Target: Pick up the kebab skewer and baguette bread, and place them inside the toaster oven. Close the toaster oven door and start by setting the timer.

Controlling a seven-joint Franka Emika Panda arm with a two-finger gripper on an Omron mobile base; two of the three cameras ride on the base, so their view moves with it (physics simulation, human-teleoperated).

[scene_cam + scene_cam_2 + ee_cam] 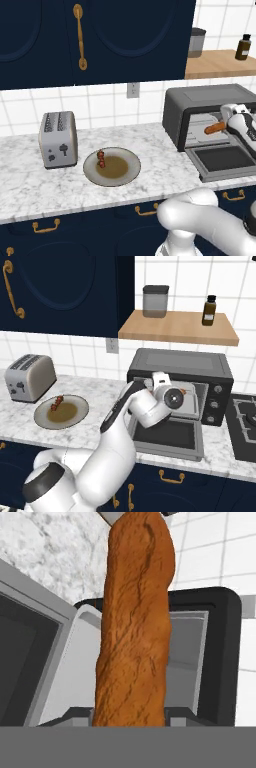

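My gripper is shut on the baguette bread, an orange-brown loaf that sticks out leftward in front of the mouth of the toaster oven. The toaster oven door hangs open and flat below the hand. In the hand view the loaf runs up the middle, with the oven's grey interior behind it. The kebab skewer lies on the left part of a round plate on the counter. From the right base view, the skewer rests on the plate well left of the oven.
A silver two-slot toaster stands left of the plate. A wooden shelf above the oven carries a canister and a brown bottle. A stove sits right of the oven. Dark cabinets hang overhead.
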